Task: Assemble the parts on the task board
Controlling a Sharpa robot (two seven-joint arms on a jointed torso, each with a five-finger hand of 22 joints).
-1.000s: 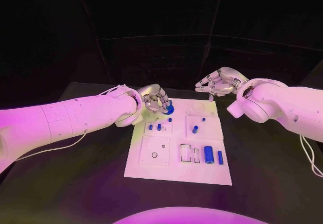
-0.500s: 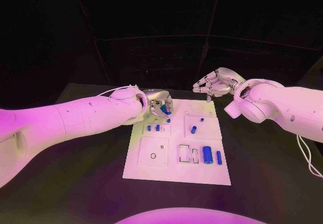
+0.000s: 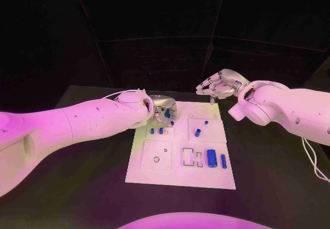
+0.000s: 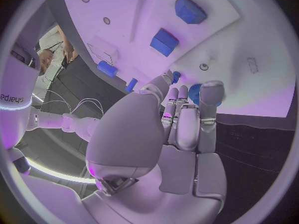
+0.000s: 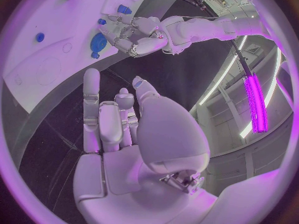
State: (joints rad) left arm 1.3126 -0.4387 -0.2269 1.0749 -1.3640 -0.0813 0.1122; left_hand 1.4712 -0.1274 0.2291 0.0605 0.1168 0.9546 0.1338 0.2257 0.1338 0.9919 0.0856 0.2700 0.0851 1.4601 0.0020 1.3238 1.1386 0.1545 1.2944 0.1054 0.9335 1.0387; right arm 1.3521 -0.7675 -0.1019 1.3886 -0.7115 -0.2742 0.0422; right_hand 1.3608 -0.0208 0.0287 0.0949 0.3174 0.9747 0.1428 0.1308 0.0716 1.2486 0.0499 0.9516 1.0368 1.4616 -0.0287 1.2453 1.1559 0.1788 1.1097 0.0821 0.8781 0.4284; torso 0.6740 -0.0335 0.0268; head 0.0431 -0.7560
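Fingers of the left hand (image 3: 162, 109) close on a blue disc (image 4: 196, 93) at the board's (image 3: 180, 179) eleven o'clock corner, likely to seat it, while the right hand (image 3: 217, 86) hovers empty, fingers loosely curled, at one o'clock.

You have the task board (image 3: 180, 179) mid-desk (image 3: 82, 200), left hand (image 3: 162, 108) over its far-left corner, right hand (image 3: 215, 86) beyond its far edge.
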